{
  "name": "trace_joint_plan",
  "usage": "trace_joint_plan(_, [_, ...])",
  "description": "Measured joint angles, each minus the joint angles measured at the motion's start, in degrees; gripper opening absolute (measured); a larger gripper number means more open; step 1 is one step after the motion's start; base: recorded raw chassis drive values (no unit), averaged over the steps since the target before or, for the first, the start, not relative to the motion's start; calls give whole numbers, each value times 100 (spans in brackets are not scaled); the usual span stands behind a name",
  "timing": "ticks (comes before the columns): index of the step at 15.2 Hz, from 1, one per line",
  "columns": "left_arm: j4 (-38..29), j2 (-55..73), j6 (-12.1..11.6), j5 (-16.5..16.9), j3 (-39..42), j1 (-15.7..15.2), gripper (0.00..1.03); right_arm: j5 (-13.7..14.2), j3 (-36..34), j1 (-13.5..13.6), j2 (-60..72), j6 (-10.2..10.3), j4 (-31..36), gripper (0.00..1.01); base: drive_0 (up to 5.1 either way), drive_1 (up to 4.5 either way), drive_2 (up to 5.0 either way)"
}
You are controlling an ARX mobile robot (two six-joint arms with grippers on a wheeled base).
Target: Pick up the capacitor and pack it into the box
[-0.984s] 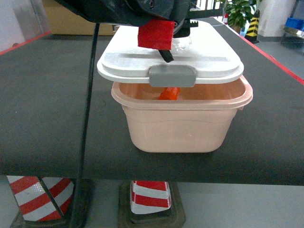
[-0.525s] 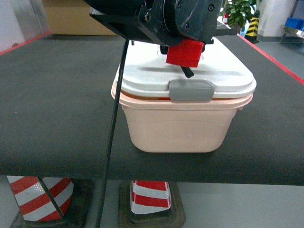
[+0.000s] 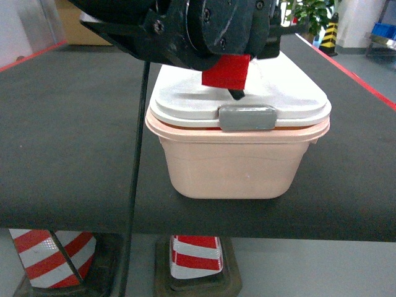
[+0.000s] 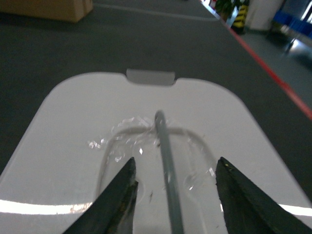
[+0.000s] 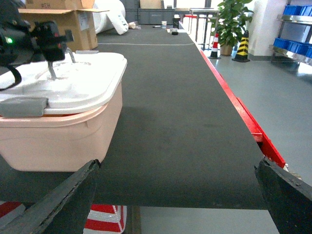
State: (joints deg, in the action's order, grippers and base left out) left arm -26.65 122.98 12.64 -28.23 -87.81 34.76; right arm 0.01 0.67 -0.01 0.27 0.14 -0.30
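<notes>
Lid (image 3: 247, 93) now down on box (image 3: 238, 164), shifted slightly; left tool (image 4: 173, 183) spread astride handle (image 4: 165, 156). Risk: lid left unclipped, skewed.

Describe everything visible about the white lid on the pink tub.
The white rectangular plastic lid has rounded corners, a glossy top, a grey clip on its near edge and another on the far edge, plus a thin grey handle standing over a central recess. It lies flat on the pale pink plastic tub, not visibly clipped. The left end effector hangs open, straddling the handle; whether it touches is unclear.
</notes>
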Motion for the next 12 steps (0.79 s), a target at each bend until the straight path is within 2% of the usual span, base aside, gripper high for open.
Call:
trace_joint_plan(1, [-146,-63,-2,11,52,-2,52,0,0,0,0,0,0,98,0,0,0])
trace_joint_plan(2, [-632,-214,-94,118,203,-4,61,2,0,0,0,0,0,98,0,0,0])
trace_joint_plan(4, [-2286,-846,-553,551,990,-48,87,0,0,0,0,0,0,98,0,0,0])
trace_joint_plan(5, [-2865,-1176,-734,584,1488,-81,98,2,0,0,0,0,0,98,0,0,0])
trace_joint_plan(7, [-3742,-1668,-1126,612,2358,-212,97,2,0,0,0,0,0,98,0,0,0])
trace_joint_plan(8, [-4540,-2151,-1451,616,3309,-461,98,0,0,0,0,0,-2,98,0,0,0])
trace_joint_plan(10, [-4719,-2894,-1858,654,4874,-957,98,0,0,0,0,0,0,98,0,0,0])
trace_joint_plan(12, [-4686,-3263,-1923,654,6048,-1187,98,0,0,0,0,0,0,98,0,0,0])
